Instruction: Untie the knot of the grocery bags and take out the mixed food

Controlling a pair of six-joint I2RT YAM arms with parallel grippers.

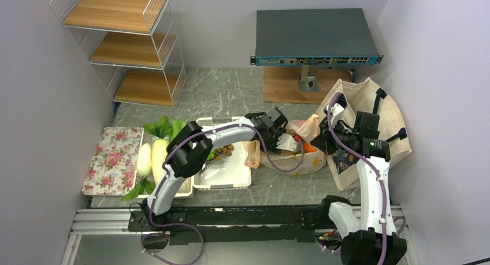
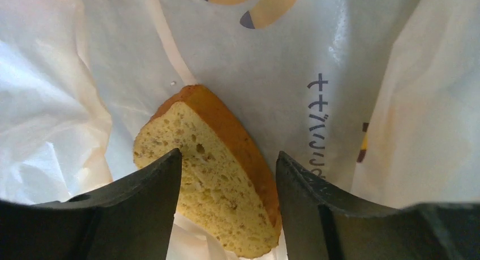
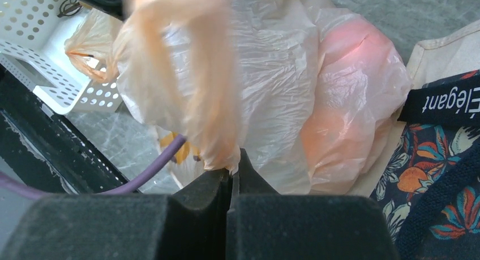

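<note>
One bread slice point(image 2: 218, 197) within spread left tool point(image 2: 227, 157); two radishes point(image 1: 159, 161) beside floral tray point(image 1: 112, 161).

white left arm point(image 1: 163, 189), matching right arm point(image 1: 370, 184), black joints point(image 1: 185, 154), purple cables point(image 3: 148, 172), matte black wedge jaws

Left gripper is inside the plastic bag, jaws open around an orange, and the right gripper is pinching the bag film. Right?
Not an orange: the left wrist view shows a bread slice between the open jaws of the left gripper. The rest holds: the right gripper is shut on the film of the plastic bag.
</note>
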